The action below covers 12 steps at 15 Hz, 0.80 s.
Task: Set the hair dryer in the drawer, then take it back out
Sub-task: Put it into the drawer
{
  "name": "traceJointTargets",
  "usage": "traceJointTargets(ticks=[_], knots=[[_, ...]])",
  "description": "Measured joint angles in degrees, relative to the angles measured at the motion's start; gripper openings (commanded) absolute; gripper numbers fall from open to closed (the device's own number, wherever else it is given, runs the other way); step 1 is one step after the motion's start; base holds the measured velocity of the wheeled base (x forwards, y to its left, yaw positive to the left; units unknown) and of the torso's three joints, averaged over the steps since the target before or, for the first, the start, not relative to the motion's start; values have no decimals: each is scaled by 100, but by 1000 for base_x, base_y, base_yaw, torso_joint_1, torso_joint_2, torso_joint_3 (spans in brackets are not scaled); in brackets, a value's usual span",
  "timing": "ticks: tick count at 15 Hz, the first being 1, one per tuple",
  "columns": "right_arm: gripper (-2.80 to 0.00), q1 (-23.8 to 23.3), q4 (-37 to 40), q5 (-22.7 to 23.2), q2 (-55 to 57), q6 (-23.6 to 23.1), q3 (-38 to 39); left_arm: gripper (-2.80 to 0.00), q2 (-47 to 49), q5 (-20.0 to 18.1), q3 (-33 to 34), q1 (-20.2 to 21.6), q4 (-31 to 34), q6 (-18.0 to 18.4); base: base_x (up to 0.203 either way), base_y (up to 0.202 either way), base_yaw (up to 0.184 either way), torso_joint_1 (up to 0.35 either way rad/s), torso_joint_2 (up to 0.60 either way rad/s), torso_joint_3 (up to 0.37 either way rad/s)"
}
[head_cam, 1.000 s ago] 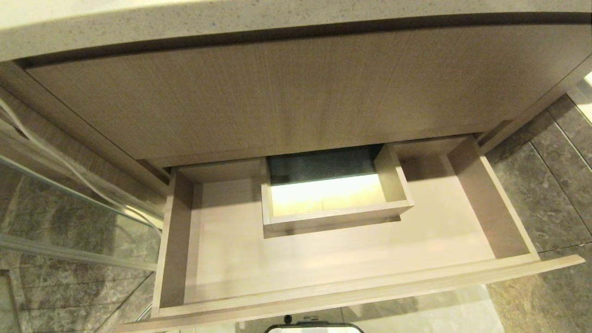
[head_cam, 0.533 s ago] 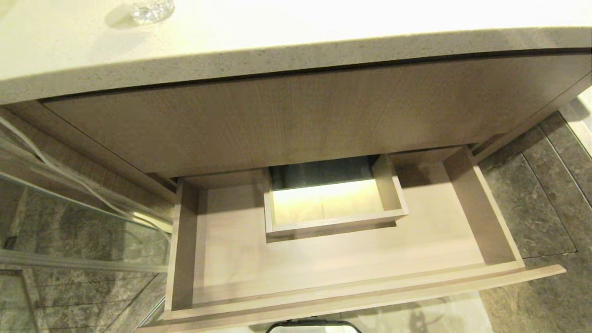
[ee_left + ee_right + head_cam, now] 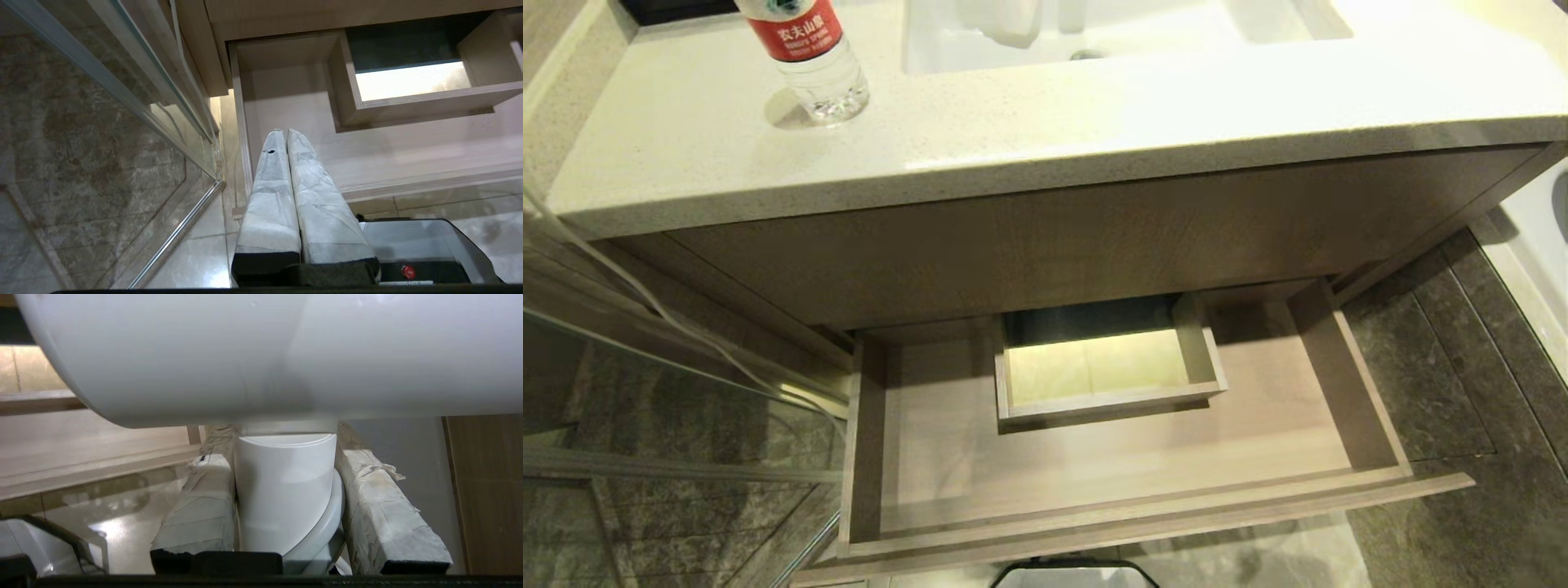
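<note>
Right wrist view: the right gripper (image 3: 286, 457) has its two padded fingers (image 3: 196, 506) clamped on the handle of the hair dryer (image 3: 286, 490), one on each side, with the white barrel lying crosswise past the fingertips. Left wrist view: the left gripper (image 3: 282, 132) has its fingers pressed together and holds nothing, hanging near the left end of the drawer (image 3: 1094, 531). Head view: the drawer stands pulled out beneath the countertop (image 3: 1013, 139); neither arm appears.

The light-wood drawer (image 3: 1111, 457) stands pulled out and empty, U-shaped around a rectangular cut-out, while the white hair dryer (image 3: 286, 375) is outside it, handle clamped between the right gripper's (image 3: 286, 465) jaws, barrel crosswise.
</note>
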Motion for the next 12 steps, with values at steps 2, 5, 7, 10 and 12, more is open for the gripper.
traceJointTargets(ticks=[2, 5, 7, 10, 12], knots=[[-280, -34, 41, -6, 93, 10, 16, -280, 0, 0, 2, 2, 0, 0, 0, 0, 0, 38, -64, -30], [-280, -81, -9, -2, 289, 2, 13, -280, 0, 0, 4, 4, 0, 0, 0, 0, 0, 0, 0, 0], [-280, -91, -8, 13, 341, 7, -19, -280, 0, -2, 4, 4, 2, 0, 0, 0, 0, 21, -1, 12], [-280, -105, -105, 40, 322, -21, -92, -280, 0, -2, 3, 4, 2, 0, 0, 0, 0, 214, -1, 204], [-280, -113, -307, 22, 319, -23, -114, -280, 0, 0, 2, 4, 3, 2, 0, 0, 0, 299, -9, 266]])
